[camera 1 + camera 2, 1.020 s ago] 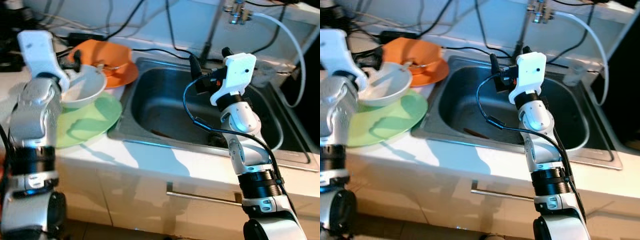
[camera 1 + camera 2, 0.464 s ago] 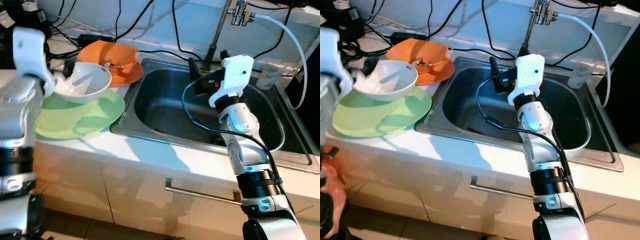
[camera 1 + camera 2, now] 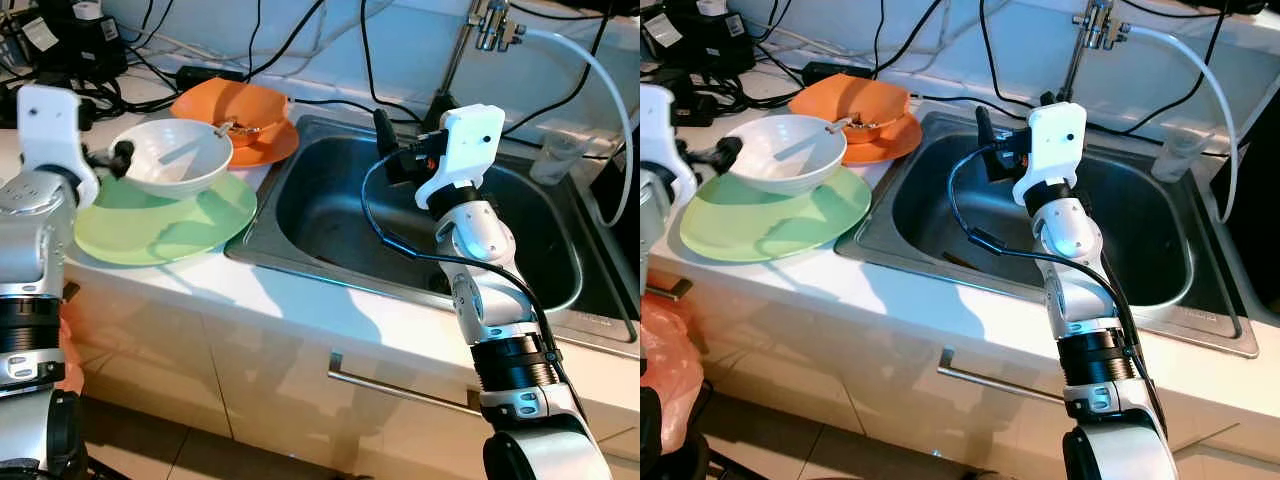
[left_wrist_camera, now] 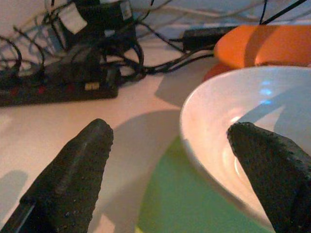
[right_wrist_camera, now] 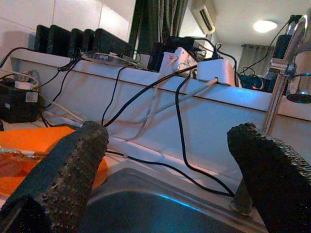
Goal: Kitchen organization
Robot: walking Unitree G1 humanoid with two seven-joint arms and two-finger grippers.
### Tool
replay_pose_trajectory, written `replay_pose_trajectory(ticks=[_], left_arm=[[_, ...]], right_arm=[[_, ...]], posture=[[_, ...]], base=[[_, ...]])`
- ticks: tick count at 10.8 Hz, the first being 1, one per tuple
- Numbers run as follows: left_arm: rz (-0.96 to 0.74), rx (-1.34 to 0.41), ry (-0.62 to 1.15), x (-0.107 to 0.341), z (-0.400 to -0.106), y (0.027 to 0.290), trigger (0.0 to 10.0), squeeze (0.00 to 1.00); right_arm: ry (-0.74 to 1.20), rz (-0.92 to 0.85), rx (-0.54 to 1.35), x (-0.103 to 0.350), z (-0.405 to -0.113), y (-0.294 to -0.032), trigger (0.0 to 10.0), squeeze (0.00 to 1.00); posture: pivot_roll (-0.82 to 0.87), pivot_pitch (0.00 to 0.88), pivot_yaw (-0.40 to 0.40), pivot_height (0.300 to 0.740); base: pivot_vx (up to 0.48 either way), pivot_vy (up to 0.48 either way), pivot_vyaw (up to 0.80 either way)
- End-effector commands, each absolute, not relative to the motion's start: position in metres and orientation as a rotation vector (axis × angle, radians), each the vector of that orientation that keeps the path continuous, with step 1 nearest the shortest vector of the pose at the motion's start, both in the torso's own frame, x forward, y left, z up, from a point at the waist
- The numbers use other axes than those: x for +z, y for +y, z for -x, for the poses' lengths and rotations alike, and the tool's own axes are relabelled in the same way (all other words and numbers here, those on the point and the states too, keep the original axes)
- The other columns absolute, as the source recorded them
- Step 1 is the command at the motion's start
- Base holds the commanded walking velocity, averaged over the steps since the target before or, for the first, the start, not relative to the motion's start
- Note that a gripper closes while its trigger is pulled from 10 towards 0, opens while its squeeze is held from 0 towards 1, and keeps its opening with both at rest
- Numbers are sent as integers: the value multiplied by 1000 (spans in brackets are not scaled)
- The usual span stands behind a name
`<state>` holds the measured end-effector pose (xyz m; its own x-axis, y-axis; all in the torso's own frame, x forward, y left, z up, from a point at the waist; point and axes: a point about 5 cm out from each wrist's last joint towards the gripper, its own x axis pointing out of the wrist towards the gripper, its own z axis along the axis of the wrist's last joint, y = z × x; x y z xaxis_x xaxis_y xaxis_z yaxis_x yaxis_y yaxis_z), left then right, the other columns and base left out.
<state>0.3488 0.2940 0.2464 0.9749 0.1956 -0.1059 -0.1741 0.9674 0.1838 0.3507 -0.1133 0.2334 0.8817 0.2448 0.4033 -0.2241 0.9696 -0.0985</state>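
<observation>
— What's on the left?
— The left gripper [image 4: 170,170] sits spread at the rim of the white bowl [image 3: 168,160], holding nothing; the bowl rests on the green plate [image 3: 165,222], with an orange bowl [image 3: 238,105] behind it.
— And further right?
— The right gripper [image 5: 170,179] hangs above the steel sink [image 3: 330,215], fingers spread and empty, near the faucet [image 3: 470,40]
</observation>
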Motion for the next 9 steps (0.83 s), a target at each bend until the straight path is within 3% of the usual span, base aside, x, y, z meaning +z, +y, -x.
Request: replay_pose_trajectory(ticks=[1, 4, 9], left_arm=[[-78, 172, 159, 239, -351, 292, 10000, 0], [67, 83, 269, 213, -356, 286, 10000, 0], [170, 58, 297, 214, -366, 286, 10000, 0]], right_arm=[[-431, 52, 229, 234, -352, -116, 10000, 0], [-437, 52, 228, 235, -351, -115, 10000, 0], [-431, 49, 212, 231, -349, -117, 10000, 0]], posture=[[30, 24, -62, 740], [25, 19, -52, 740], [18, 29, -34, 740]], base=[[0, 0, 0], [0, 0, 0], [0, 0, 0]])
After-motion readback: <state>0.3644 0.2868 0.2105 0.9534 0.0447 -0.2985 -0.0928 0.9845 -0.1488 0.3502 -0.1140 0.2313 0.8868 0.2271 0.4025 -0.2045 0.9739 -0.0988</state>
